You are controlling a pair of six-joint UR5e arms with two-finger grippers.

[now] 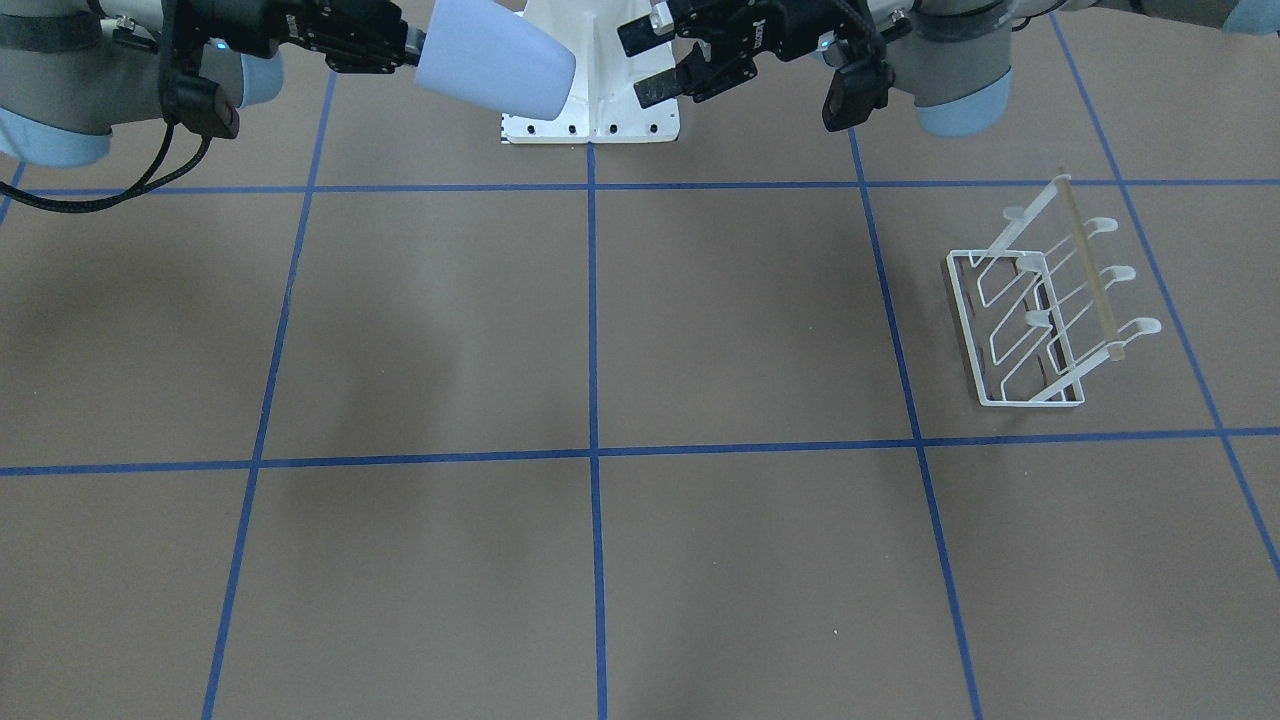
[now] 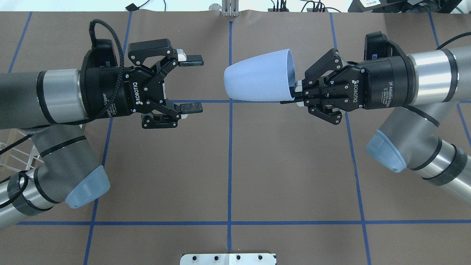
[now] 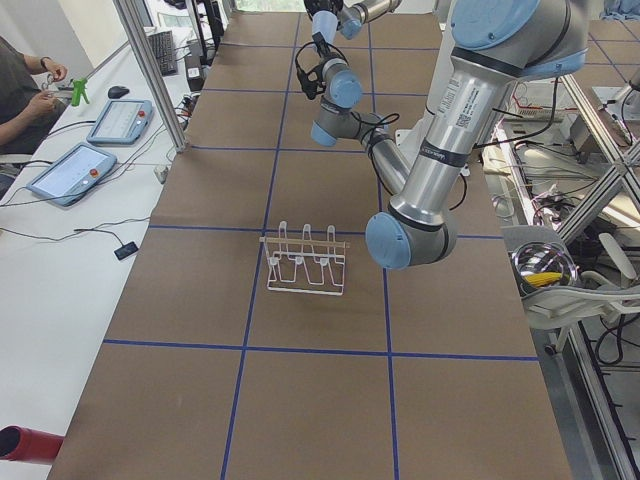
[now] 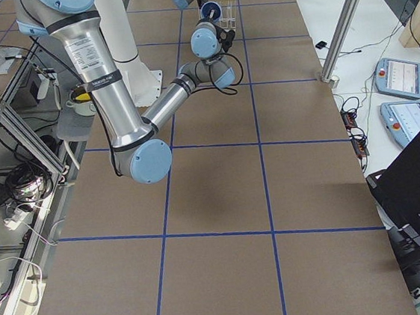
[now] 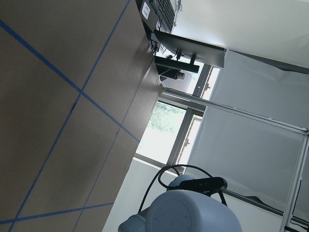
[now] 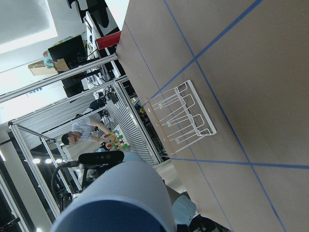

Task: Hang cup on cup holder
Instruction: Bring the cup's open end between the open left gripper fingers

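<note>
The pale blue-grey cup (image 2: 257, 75) is held sideways in the air, with its narrow base pointing at my left gripper. My right gripper (image 2: 295, 95) is shut on the cup's rim. In the front view the cup (image 1: 495, 60) and the right gripper (image 1: 413, 50) are at the top left. My left gripper (image 2: 191, 83) is open and empty, a short gap from the cup's base; it also shows in the front view (image 1: 648, 62). The white wire cup holder (image 1: 1040, 320) stands on the table on my left side, far from both grippers; it also shows in the right wrist view (image 6: 181, 116).
The white robot pedestal (image 1: 590, 90) stands at the table's near edge between the arms. The table is brown with blue tape lines (image 1: 592, 450). An operator and tablets (image 3: 90, 150) are at a side desk. A red object (image 3: 25, 443) lies at that desk's corner.
</note>
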